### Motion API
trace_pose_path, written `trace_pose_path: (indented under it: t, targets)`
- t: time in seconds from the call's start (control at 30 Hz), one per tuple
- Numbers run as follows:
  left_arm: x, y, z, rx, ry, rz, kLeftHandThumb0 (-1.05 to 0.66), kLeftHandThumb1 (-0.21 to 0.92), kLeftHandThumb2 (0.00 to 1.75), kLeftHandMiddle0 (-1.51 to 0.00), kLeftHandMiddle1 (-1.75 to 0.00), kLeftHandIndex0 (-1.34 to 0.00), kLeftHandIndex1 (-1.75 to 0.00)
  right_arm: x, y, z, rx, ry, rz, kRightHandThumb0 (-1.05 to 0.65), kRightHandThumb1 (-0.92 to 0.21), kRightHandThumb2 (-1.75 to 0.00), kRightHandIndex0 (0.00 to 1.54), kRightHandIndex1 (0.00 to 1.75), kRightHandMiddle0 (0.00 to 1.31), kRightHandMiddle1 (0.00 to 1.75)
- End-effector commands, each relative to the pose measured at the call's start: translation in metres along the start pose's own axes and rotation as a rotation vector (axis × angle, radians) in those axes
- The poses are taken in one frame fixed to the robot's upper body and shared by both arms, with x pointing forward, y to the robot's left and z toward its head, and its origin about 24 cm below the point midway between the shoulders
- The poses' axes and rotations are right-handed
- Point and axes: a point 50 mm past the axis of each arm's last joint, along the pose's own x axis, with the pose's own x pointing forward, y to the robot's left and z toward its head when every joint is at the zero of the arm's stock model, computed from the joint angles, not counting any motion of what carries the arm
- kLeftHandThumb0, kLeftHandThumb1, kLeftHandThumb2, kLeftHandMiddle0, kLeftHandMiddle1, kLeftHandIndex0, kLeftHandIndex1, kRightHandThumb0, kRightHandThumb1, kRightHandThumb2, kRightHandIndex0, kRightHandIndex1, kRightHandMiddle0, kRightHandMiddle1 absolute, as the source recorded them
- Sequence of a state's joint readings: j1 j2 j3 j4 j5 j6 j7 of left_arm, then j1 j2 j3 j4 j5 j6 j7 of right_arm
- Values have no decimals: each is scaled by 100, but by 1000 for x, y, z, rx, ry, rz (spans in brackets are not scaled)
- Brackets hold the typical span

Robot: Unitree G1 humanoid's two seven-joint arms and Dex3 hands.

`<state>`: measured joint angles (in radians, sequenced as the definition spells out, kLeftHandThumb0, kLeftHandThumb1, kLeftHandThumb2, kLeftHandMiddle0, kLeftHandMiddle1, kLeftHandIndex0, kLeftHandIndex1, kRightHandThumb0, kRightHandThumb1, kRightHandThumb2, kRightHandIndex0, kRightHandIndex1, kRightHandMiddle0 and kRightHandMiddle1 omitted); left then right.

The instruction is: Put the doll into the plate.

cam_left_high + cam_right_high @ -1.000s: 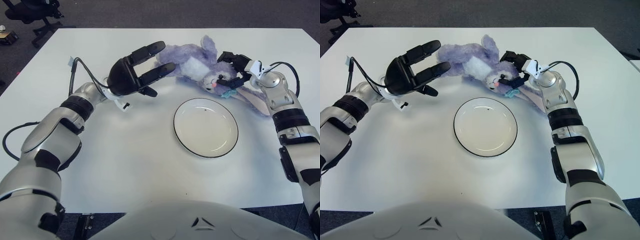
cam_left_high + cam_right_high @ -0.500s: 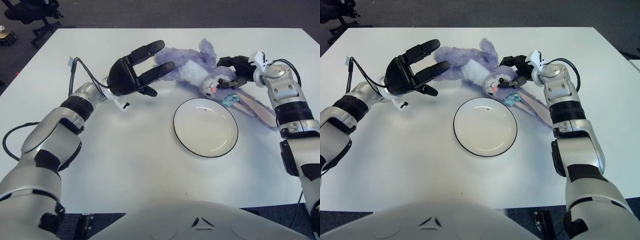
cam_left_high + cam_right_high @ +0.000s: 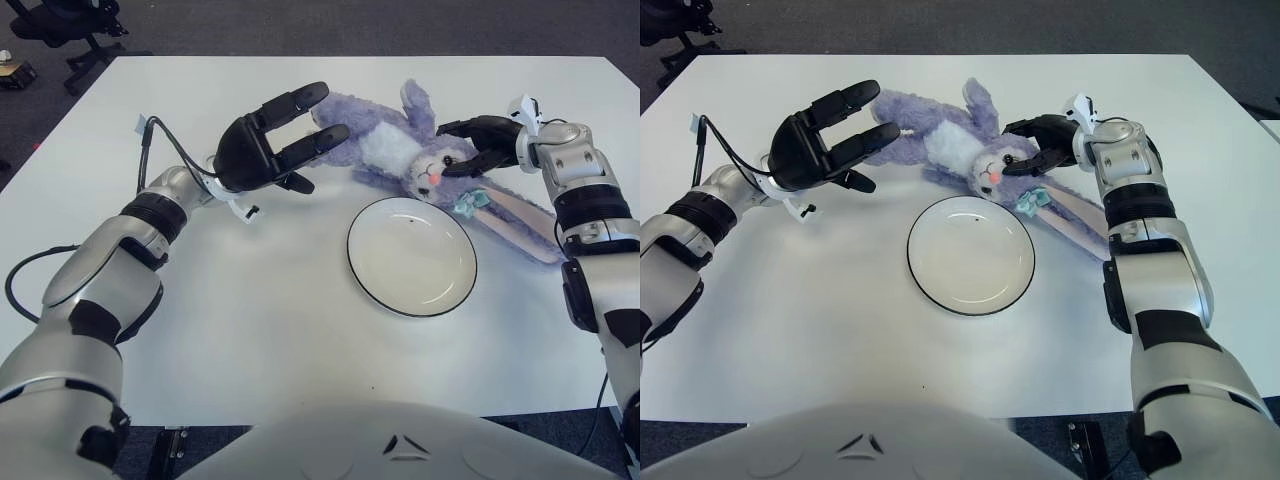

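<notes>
While the doll [image 3: 400, 150] is lying on the table [image 3: 250, 330] just behind the plate [image 3: 411, 255], we are gripping its head with our right hand [image 3: 480, 145]; our left hand [image 3: 270, 145] is hovering spread wide beside its legs.

The doll [image 3: 400, 150] under my right hand [image 3: 480, 146] looked like fuzzy lilac plush. The plate [image 3: 411, 255] was smooth, glossy ceramic; the table [image 3: 250, 310] matt white. My fingers [image 3: 290, 104] were matt black plastic.

Bright, even overhead light, soft shadows, sharp focus throughout.
</notes>
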<state>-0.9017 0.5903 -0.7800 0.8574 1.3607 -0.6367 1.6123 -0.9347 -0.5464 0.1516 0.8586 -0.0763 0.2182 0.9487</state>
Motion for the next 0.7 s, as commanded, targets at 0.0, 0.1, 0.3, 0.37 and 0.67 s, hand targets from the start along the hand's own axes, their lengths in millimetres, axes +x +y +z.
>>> trace_pose_path:
  t: [0.0,0.1,0.3,0.37,0.67]
  targets:
    - [-2,2,0,10,14,11,-55,92,19,-54,-3,-46,-3,-2,-5,10,-25,-11,-7,-15,-71,-29,97,175,79,175]
    - [-2,2,0,10,15,11,-55,92,19,-54,-3,-46,-3,-2,-6,10,-24,-11,-7,-16,-71,-28,97,175,79,175]
    - [-3,2,0,3,23,12,-55,92,20,-55,-3,-47,-3,-4,-17,8,75,-17,-69,-15,-72,-27,97,175,79,175]
    - [-3,3,0,1,24,12,-55,92,20,-55,-3,-47,-3,-5,-19,7,86,-12,-87,-14,-72,-27,97,175,78,175]
    - [-4,3,1,-18,32,9,-54,92,21,-56,-3,-47,-3,-6,-23,5,109,-4,-126,-12,-71,-25,96,175,75,175]
